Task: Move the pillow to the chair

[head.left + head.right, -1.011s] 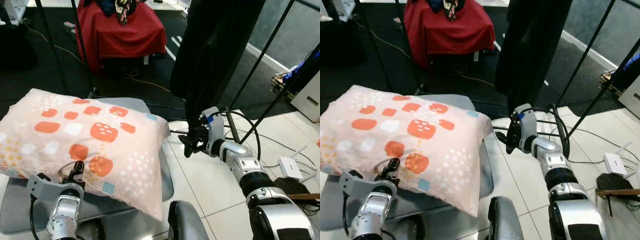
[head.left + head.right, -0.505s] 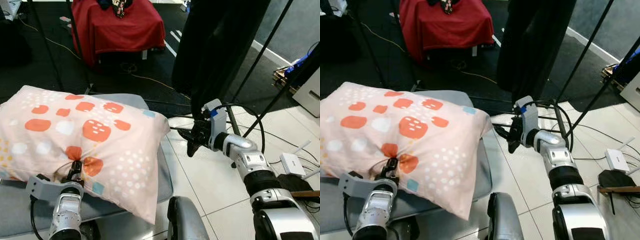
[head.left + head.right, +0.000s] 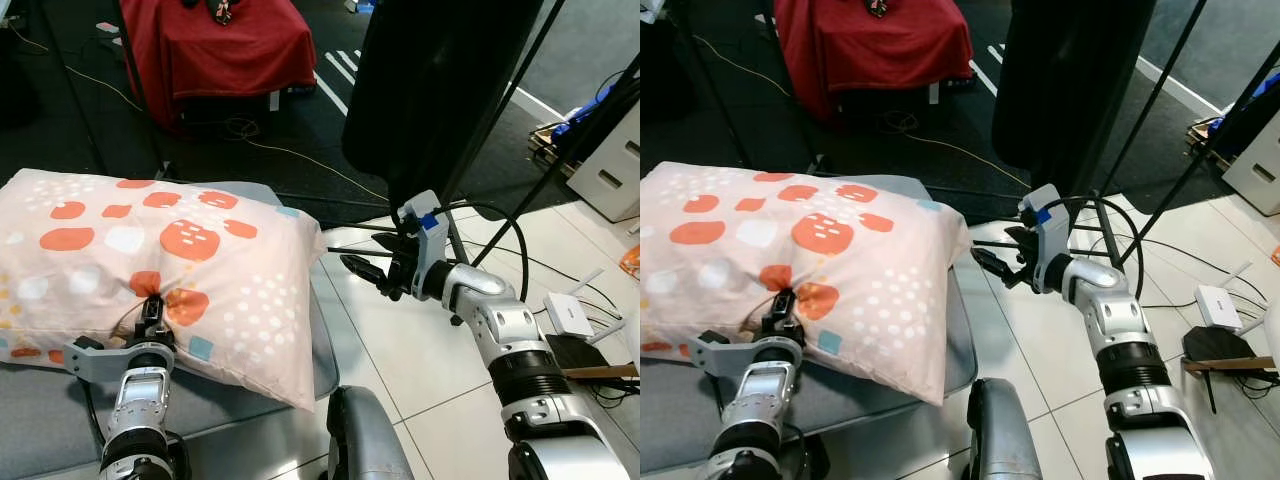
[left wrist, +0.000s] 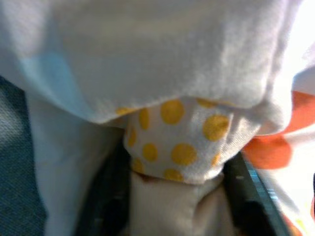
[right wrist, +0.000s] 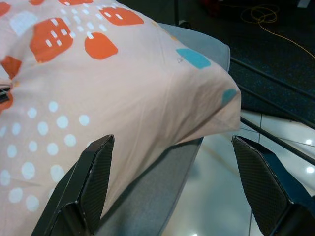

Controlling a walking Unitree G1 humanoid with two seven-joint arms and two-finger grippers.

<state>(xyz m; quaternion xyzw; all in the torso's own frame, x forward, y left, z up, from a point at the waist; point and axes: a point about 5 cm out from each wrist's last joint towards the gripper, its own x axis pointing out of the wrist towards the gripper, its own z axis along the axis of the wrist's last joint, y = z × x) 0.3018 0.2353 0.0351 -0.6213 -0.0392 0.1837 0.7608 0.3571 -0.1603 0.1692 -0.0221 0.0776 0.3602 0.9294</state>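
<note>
One pink pillow (image 3: 170, 270) with orange spots lies on one grey chair (image 3: 322, 340), pinched in the left gripper (image 3: 152, 312), while the right gripper (image 3: 372, 272) hangs wide open just beside its corner, over a white tile floor (image 3: 400, 350).

support: grey chair (image 3: 325, 340) | on it: pillow (image 3: 150, 260) (spotted, overhanging seat edge)

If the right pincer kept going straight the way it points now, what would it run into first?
Most likely the pillow. The right pincer is open and aimed at the pillow's near corner, which overhangs the grey chair seat, with no other thing seen in between. How far off the corner is remains unclear.
</note>
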